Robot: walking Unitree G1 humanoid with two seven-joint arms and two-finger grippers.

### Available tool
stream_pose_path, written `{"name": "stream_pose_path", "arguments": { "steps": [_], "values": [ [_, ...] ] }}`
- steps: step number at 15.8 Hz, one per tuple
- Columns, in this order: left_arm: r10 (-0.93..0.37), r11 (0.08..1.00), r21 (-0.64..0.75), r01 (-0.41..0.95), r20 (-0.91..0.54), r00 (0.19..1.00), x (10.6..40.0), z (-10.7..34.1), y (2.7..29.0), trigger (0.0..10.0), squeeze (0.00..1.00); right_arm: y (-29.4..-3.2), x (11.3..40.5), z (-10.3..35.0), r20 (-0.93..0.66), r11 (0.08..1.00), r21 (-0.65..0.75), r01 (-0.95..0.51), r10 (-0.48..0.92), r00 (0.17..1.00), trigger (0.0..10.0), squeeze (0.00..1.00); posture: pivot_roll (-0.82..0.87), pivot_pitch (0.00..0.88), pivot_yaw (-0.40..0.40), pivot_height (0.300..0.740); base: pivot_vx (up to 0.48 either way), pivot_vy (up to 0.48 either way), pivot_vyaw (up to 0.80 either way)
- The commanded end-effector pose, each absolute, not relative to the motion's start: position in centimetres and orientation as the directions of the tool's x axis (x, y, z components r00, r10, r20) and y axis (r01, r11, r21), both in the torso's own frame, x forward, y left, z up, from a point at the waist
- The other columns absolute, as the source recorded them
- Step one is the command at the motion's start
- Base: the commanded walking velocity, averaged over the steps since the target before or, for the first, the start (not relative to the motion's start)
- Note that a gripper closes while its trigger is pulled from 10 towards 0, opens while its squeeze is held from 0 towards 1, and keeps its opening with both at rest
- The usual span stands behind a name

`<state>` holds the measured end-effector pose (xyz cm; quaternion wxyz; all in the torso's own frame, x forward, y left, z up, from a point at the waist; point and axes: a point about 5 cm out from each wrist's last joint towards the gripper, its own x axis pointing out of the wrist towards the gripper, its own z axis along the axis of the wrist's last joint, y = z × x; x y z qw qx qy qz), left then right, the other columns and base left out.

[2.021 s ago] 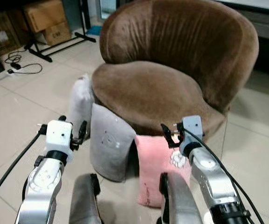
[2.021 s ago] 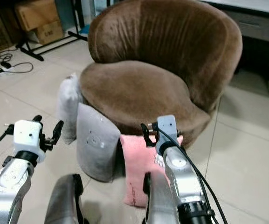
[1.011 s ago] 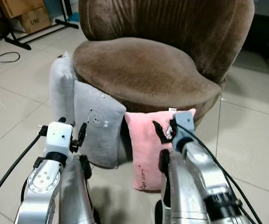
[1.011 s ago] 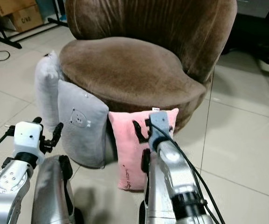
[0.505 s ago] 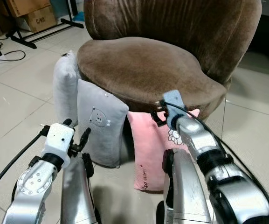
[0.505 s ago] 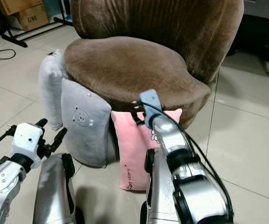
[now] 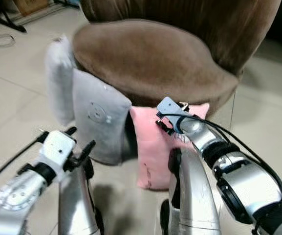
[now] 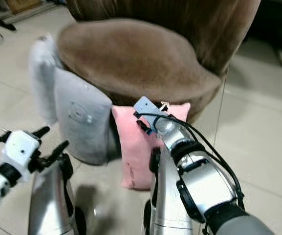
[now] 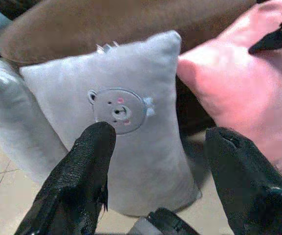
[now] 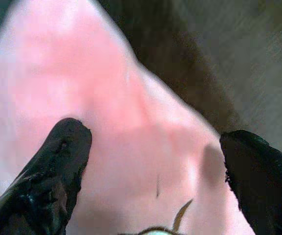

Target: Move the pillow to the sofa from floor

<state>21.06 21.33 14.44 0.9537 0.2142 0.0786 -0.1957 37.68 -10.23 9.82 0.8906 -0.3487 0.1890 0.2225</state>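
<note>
Sofa (image 7: pixel 150 58) nearer; right end effector (image 10: pixel 155 147) advanced

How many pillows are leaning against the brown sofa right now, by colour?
Grey plush pillows: 2, the bear-face grey pillow and the plain grey pillow behind it
Pink plush pillow: 1
Total: 3, all on the floor against the brown velvet sofa

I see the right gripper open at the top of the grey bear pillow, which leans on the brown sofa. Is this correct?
Not quite. The right gripper is open at the top of the pink pillow, not the grey bear pillow. The right wrist view shows pink fabric between its spread fingers. Both pillows stand on the floor, leaning on the brown sofa.
</note>
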Motion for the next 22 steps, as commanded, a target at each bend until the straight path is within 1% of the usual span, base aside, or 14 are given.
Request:
{"name": "stream_pose_path", "arguments": {
  "steps": [1,2,4,6,7,8,9,11,15,22],
  "values": [
    [-0.350,0.825,0.377,0.420,-0.242,0.905,20.6,14.8,21.4,10.0,0.00,-10.2,37.9,10.2,-0.485,0.644,-0.559,-0.522,0.256,0.836,10.0,0.00,-0.06,0.230,-0.032,0.361,0.000,0.000,0.00],
    [-0.353,0.819,0.383,0.427,-0.251,0.902,20.0,15.2,21.5,10.0,0.00,-10.3,38.0,10.2,-0.470,0.653,-0.574,-0.494,0.231,0.852,10.0,0.00,-0.04,0.253,-0.031,0.361,0.000,0.000,0.00],
    [-0.349,0.813,0.390,0.433,-0.269,0.898,18.9,15.7,21.6,10.0,0.00,-11.1,38.5,10.9,-0.393,0.700,-0.612,-0.368,0.135,0.910,10.0,0.00,-0.03,0.273,-0.022,0.361,0.000,0.000,0.00],
    [-0.350,0.814,0.384,0.436,-0.276,0.895,18.1,16.1,21.5,10.0,0.00,-11.2,38.4,10.7,-0.402,0.695,-0.613,-0.376,0.136,0.906,10.0,0.00,-0.04,0.269,-0.023,0.361,0.000,0.000,0.00],
    [-0.351,0.815,0.377,0.441,-0.285,0.892,17.9,16.1,21.4,10.0,0.00,-11.0,38.1,10.2,-0.433,0.678,-0.605,-0.417,0.159,0.887,8.3,0.00,-0.04,0.266,-0.025,0.361,0.000,0.000,0.00],
    [-0.353,0.814,0.373,0.445,-0.289,0.890,17.9,16.1,21.3,10.0,0.00,-10.9,38.0,10.1,-0.443,0.677,-0.598,-0.429,0.168,0.881,3.5,0.00,-0.04,0.267,-0.027,0.361,0.000,0.000,0.00],
    [-0.361,0.812,0.364,0.456,-0.301,0.883,17.8,16.0,21.3,10.0,0.00,-10.8,37.9,9.9,-0.459,0.687,-0.576,-0.444,0.177,0.870,0.0,0.00,-0.04,0.267,-0.027,0.361,0.000,0.000,0.00],
    [-0.379,0.803,0.350,0.483,-0.326,0.866,17.4,15.9,21.0,10.0,0.00,-10.8,37.9,9.8,-0.468,0.699,-0.558,-0.448,0.181,0.865,0.0,0.00,-0.04,0.268,-0.031,0.361,0.000,0.000,0.00],
    [-0.384,0.802,0.340,0.491,-0.336,0.860,17.2,15.9,20.8,10.0,0.00,-10.6,38.0,10.0,-0.461,0.704,-0.553,-0.446,0.187,0.867,0.0,0.00,-0.04,0.261,-0.027,0.361,0.000,0.000,0.00],
    [-0.398,0.796,0.332,0.506,-0.343,0.851,17.5,15.7,20.4,10.0,0.00,-10.6,37.9,9.9,-0.466,0.707,-0.536,-0.461,0.207,0.860,0.0,0.00,-0.05,0.254,-0.013,0.361,0.000,0.000,0.00]
  ]
}}
